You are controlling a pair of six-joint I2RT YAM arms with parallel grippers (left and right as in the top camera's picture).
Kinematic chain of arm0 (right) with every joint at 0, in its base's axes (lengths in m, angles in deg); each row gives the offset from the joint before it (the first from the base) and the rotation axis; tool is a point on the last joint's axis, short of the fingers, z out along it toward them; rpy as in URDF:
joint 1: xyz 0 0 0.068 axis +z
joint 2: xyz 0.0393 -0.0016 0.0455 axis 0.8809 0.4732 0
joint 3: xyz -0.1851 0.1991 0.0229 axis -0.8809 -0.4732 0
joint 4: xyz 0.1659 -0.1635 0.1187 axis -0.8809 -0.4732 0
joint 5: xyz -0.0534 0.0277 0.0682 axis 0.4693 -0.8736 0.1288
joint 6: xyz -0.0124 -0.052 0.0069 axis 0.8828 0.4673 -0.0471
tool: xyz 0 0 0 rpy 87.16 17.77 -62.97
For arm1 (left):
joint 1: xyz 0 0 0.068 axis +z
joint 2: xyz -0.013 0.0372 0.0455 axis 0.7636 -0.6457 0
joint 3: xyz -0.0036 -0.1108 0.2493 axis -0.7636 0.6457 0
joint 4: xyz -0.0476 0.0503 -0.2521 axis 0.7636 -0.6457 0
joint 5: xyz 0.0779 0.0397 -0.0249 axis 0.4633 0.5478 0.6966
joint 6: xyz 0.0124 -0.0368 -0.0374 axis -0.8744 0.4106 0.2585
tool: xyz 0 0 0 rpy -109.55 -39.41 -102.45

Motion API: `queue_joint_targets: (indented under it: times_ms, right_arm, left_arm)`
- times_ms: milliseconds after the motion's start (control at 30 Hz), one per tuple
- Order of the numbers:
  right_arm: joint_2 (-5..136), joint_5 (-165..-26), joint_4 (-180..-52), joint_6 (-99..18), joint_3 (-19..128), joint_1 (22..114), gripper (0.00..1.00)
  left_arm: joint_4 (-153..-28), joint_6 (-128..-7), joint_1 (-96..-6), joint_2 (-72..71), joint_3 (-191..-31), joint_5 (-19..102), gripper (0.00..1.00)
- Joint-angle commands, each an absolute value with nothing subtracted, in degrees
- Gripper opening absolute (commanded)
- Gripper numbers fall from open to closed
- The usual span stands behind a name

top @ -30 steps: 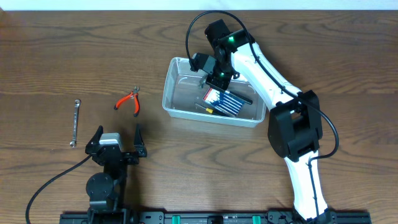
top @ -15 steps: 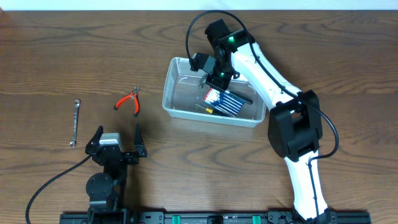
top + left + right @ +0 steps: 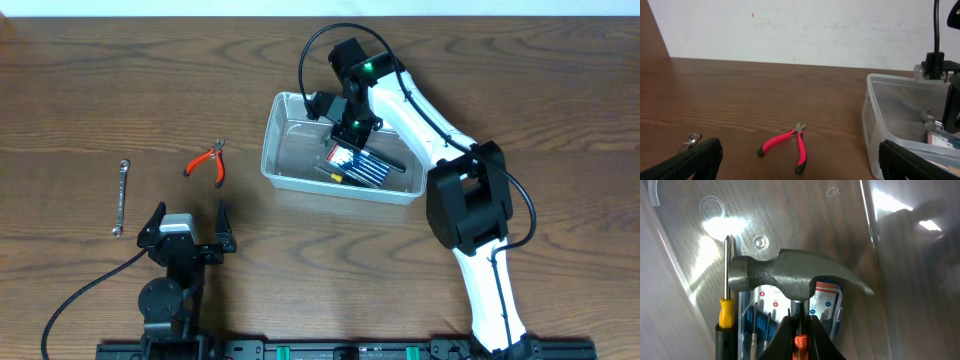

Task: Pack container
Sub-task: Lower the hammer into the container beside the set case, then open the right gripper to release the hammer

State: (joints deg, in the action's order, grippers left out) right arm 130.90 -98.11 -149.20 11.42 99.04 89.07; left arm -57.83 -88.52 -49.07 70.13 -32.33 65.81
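The clear plastic container (image 3: 272,152) stands at the table's centre and shows at the right of the left wrist view (image 3: 874,127). Inside it lie a blue screwdriver-set case (image 3: 362,166) and a yellow-and-black screwdriver (image 3: 725,311). My right gripper (image 3: 345,122) is down inside the container, shut on the handle of a hammer. The hammer's grey head (image 3: 790,276) lies over the case (image 3: 829,300) just ahead of the fingers (image 3: 799,319). My left gripper (image 3: 188,238) is open and empty near the front edge, the red pliers lying on the table beyond its fingers.
Red-handled pliers (image 3: 208,162) lie on the table left of the container, also seen in the left wrist view (image 3: 790,145). A small silver wrench (image 3: 121,196) lies further left (image 3: 691,140). A white wall stands behind the table.
My right gripper has shifted slightly down inside the container, still holding the hammer. The left arm has not moved.
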Motion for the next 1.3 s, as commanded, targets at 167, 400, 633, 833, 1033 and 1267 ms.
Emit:
queue_joint_targets:
  times_ms: [167, 400, 633, 833, 1033, 1267]
  right_arm:
    - [131.12, -98.67, -149.03, 10.61, 99.04, 87.82, 0.11]
    - [131.12, -98.67, -149.05, 10.42, 99.04, 87.82, 0.17]
    - [131.12, -98.70, -149.07, 10.31, 99.04, 87.82, 0.18]
    - [131.12, -98.70, -148.63, 8.76, 99.10, 87.82, 0.26]
    - [130.96, -98.91, -149.09, 6.61, 101.03, 88.04, 0.33]
    - [130.74, -100.82, -153.40, 5.87, 110.99, 88.04, 0.43]
  left_arm:
    - [-60.01, -88.19, -48.88, 70.43, -31.48, 65.46, 0.98]
    - [-60.01, -88.19, -48.88, 70.43, -31.48, 65.44, 0.98]
    - [-60.01, -88.19, -48.88, 70.43, -31.48, 65.44, 0.98]
    - [-60.01, -88.19, -48.88, 70.43, -31.48, 65.44, 0.98]
    - [-60.01, -88.19, -48.88, 70.43, -31.48, 65.44, 0.98]
    - [-60.01, -88.19, -48.88, 70.43, -31.48, 65.44, 0.98]
